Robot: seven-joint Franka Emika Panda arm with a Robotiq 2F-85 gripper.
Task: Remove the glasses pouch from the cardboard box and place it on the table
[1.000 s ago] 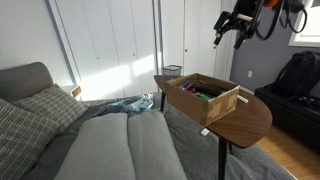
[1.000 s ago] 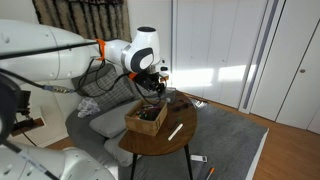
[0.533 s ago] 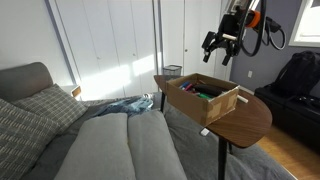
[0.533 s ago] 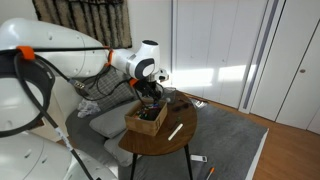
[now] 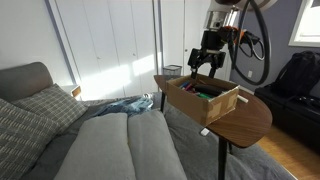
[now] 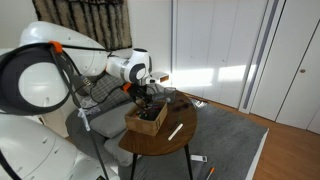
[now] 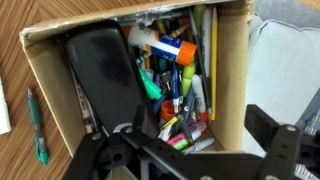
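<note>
The tan cardboard box (image 5: 215, 104) stands on the dark-brown oval table (image 5: 248, 120) and shows in both exterior views (image 6: 140, 124). In the wrist view the box (image 7: 45, 85) is open, and the black glasses pouch (image 7: 100, 75) lies flat in its left half beside a heap of markers and pens (image 7: 175, 75). My gripper (image 5: 203, 68) hangs well above the far end of the box (image 6: 143, 97). Its fingers are spread open and empty over the marker side (image 7: 200, 135). It does not touch the pouch.
A green pen (image 7: 37, 125) and a white strip (image 6: 175, 131) lie on the table (image 6: 160, 146) beside the box. A grey sofa (image 5: 120, 145) with cushions stands close to the table. A small white label (image 5: 205, 131) lies on the grey rug below the table.
The gripper has come down from high above and moved across to hover well over the box. The box and pouch have not moved.
</note>
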